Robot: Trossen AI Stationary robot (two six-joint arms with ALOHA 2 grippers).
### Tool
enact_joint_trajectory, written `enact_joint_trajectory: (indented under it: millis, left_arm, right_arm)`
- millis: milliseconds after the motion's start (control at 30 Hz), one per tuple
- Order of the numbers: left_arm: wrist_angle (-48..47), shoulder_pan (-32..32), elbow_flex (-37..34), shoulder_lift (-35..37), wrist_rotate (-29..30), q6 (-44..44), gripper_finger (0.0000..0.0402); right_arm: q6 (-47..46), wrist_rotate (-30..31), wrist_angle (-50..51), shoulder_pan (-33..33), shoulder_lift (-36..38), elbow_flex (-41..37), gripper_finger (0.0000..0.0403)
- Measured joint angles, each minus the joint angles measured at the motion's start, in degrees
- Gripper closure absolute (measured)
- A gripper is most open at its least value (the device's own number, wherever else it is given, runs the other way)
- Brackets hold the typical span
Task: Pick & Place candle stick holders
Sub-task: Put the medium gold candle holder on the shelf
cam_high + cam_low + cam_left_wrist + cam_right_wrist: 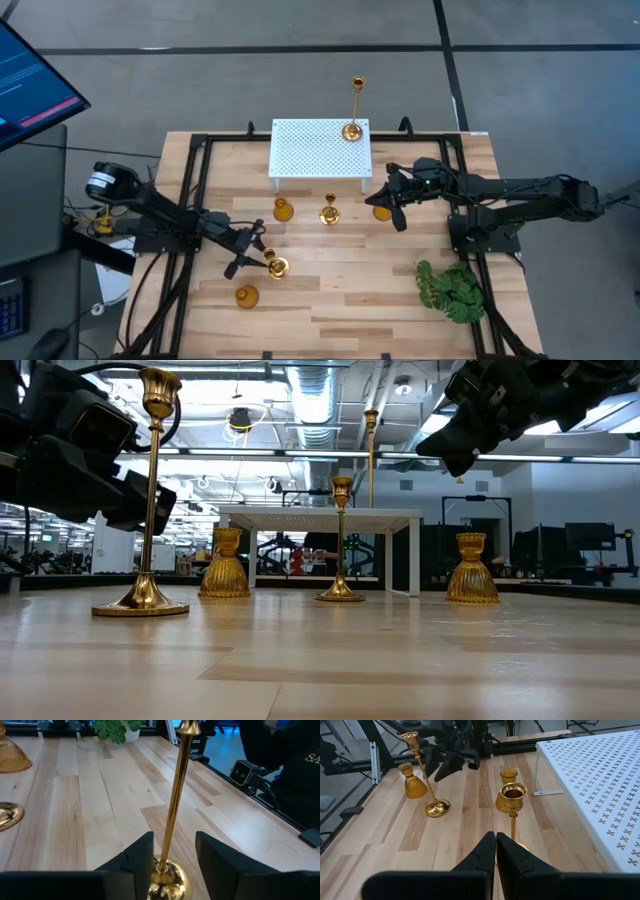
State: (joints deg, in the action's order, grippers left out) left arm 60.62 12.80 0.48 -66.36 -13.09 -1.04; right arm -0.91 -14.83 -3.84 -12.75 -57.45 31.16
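The left gripper (250, 257) hung low over the table's left front, its 2 fingers (135, 857) spread apart. The right gripper (392, 205) reached inward near the table's middle, fingers (482, 852) pressed together.

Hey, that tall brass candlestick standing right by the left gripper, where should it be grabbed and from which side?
Grip the tall candlestick around the middle of its slim stem, well above the round base, coming in level from the left arm's side. It stands upright, and the left gripper already has its open fingers just short of the stem there. A mid-stem hold probably keeps it from tipping.
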Motion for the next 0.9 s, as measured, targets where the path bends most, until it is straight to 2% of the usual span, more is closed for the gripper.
enact_joint_trajectory:
  millis: [433, 700, 900]
  left_arm:
    - [0.32, 0.00, 6.46, -9.65, 0.01, 0.02, 0.0249]
    - [0.30, 0.00, 6.70, -11.40, -0.01, 0.00, 0.0253]
    - [0.32, 0.00, 6.70, -11.40, -0.01, 0.01, 0.0277]
  right_arm:
    - [-0.01, -0.02, 0.04, 0.00, 0.00, 0.00, 0.0396]
    - [0.00, 0.00, 0.15, 0.00, 0.00, 0.00, 0.0396]
    - [0.01, -0.02, 0.15, 0.00, 0.00, 0.00, 0.0396]
